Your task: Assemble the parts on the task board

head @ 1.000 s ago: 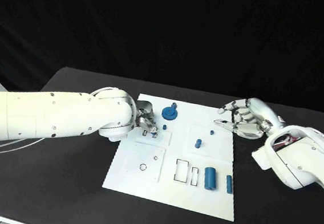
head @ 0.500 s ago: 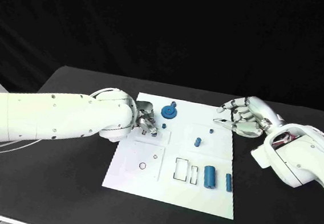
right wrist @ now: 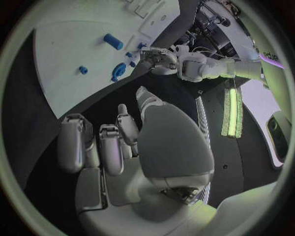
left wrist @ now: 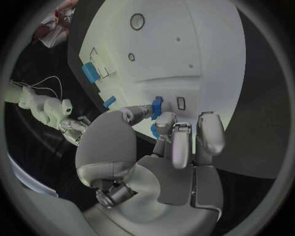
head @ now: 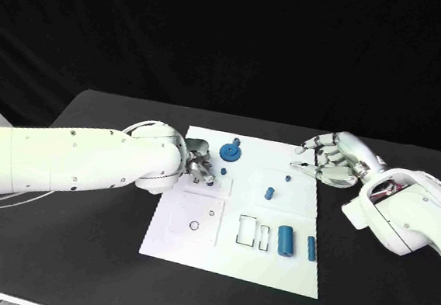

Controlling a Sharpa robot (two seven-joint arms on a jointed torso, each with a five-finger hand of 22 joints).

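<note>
The white task board (head: 229, 254) lies mid-table. My left hand (head: 198, 166) hovers over its near-left upper area. There it pinches a small blue part (left wrist: 157, 104) between thumb and a fingertip, just above small rectangular slots (left wrist: 181, 103). My right hand (head: 332, 161) hangs by the board's upper right corner, fingers loosely bent and apart, holding nothing. On the board sit a blue gear-like disc (head: 228, 152), a small blue peg (head: 270, 194), a thick blue cylinder (head: 287, 242) and a thinner blue piece (head: 312, 250).
Outlined empty recesses (head: 246, 230) lie left of the cylinder, and a round hole (head: 194, 227) sits in the board's lower left panel. Black table (head: 68, 254) surrounds the board. My left forearm (head: 60, 162) crosses the table's left side.
</note>
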